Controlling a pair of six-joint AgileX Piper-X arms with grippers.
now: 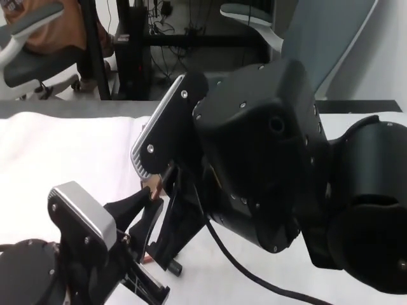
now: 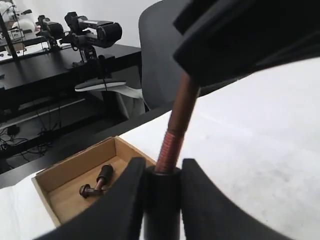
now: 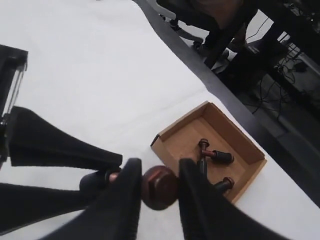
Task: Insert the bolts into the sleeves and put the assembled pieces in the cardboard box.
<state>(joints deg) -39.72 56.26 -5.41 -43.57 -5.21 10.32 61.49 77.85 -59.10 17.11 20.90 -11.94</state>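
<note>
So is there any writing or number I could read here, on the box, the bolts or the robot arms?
No text can be read. The cardboard box walls are plain, the bolt and sleeve carry no marks, and the arm housing shows screws but no lettering. Any print on the equipment behind is too small to tell.

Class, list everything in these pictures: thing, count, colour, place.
bolts: at least two, copper, one with its threaded end in a sleeve's mouth, another on the cloth
sleeves: at least two, black, one in the left jaws, another on the cloth
assembled pieces: at least two, copper and black, in the box
box: one, brown cardboard, on the cloth
cloth: one, white, over the bench
chairs: at least two, grey, behind the bench
left jaws: black, shut on the sleeve
right jaws: black, shut on the bolt's head
</note>
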